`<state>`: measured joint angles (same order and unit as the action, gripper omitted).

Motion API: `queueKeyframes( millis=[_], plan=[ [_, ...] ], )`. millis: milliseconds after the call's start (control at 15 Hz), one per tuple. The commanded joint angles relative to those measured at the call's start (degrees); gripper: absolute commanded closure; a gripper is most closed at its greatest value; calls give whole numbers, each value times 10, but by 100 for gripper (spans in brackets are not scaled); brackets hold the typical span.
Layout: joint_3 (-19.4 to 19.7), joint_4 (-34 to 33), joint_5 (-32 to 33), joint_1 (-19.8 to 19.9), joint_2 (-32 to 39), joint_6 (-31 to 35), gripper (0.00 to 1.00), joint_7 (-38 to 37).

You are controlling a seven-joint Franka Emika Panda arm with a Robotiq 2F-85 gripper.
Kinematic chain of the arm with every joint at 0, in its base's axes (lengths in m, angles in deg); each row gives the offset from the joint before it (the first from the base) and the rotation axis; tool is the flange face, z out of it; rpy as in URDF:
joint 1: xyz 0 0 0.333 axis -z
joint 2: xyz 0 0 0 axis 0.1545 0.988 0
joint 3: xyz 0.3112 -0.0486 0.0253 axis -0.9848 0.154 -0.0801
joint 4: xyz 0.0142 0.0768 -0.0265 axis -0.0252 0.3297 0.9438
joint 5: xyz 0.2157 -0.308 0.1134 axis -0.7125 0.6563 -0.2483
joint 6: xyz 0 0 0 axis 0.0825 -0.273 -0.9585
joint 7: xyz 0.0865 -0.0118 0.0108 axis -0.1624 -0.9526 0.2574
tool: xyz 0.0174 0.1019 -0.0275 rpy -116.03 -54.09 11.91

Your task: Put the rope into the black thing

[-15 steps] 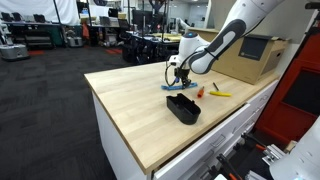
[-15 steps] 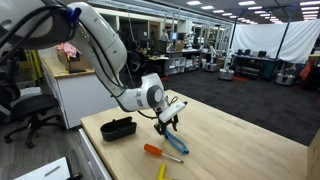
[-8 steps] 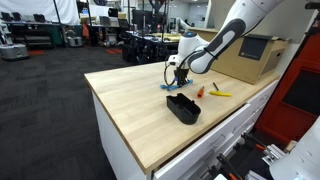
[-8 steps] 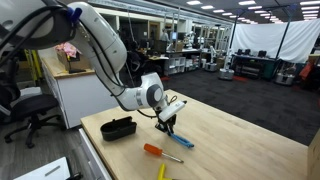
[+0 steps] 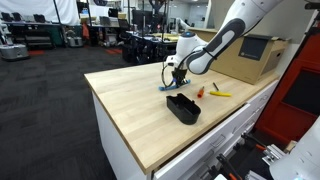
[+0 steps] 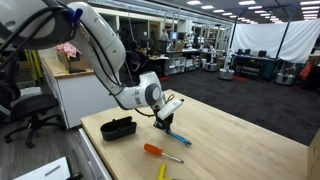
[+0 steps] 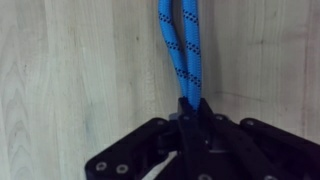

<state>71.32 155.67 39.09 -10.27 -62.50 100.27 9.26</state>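
Note:
In the wrist view the rope [image 7: 180, 50], a doubled light-blue cord, runs up over the wooden tabletop from between my fingertips. My gripper [image 7: 190, 112] is shut on its middle part. In both exterior views the gripper [image 5: 178, 80] [image 6: 165, 122] stands low over the table with the rope [image 5: 170, 87] [image 6: 179, 137] trailing from it along the surface. The black thing [image 5: 183, 108] [image 6: 118, 128], a small open-topped bin, sits on the table close beside the gripper, and I see nothing in it.
An orange-handled tool [image 5: 199, 92] [image 6: 155, 151] and a yellow stick [image 5: 220, 94] [image 6: 162, 172] lie near the rope. A large cardboard box [image 5: 250, 55] stands behind the arm. The table edge [image 5: 140, 150] drops off just past the bin.
The jaws have closed onto the rope's middle part. The arm has stayed nearly where it was.

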Motion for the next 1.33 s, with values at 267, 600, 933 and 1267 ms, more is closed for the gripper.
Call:
queueKeyframes(
  millis=[267,600,933,1267],
  plan=[
    [-2,58,9,-21,-101,-80,97,-78],
    [-28,76,-47,-23,-185,-208,97,-99],
    [-49,60,-168,-36,-229,-333,97,-161],
    [-62,47,-306,-51,-235,-369,97,-191]
  ],
)
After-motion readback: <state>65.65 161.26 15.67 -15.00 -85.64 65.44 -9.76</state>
